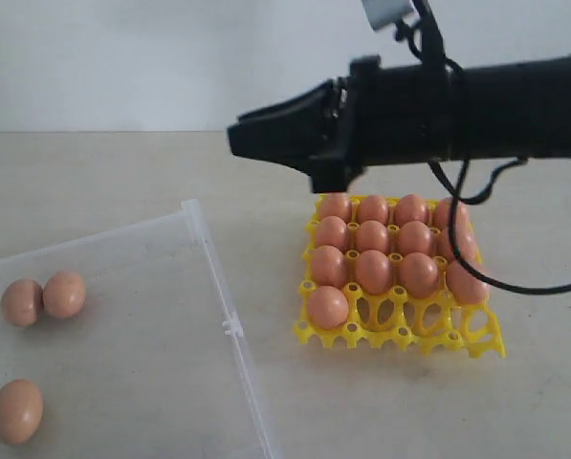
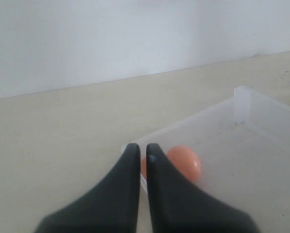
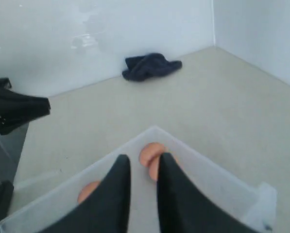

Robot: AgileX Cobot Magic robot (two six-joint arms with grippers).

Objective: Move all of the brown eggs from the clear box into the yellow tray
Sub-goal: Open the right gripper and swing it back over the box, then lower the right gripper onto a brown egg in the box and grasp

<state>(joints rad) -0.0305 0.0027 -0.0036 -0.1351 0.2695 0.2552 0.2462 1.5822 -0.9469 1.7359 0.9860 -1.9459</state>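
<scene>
Your right gripper (image 1: 235, 136) hangs in the air with its fingers parted a little and nothing between them. Your left gripper (image 2: 141, 148) is pinched almost closed, only a thin slit between the tips, and it is empty. It does not show in the exterior view, so you cannot place it there.

The yellow tray (image 1: 476, 335) sits below and behind the right gripper's tips, under its wrist. The arm hides the tray's far edge and a cable crosses the end column. Thirteen brown eggs (image 1: 372, 236) can be counted in it, and three cups in the near row are bare.

The clear box (image 1: 218, 277) lies below and ahead of those tips, cut off by the frame on two sides. A touching pair (image 1: 43, 297) and a lone egg (image 1: 17, 411) rest on its floor.

From the right wrist, the pair shows just past the fingertips, half covered by one finger, and the third peeks out beside the other. From the left wrist, one egg lies just beyond the tips and a second is only a sliver behind a finger.
</scene>
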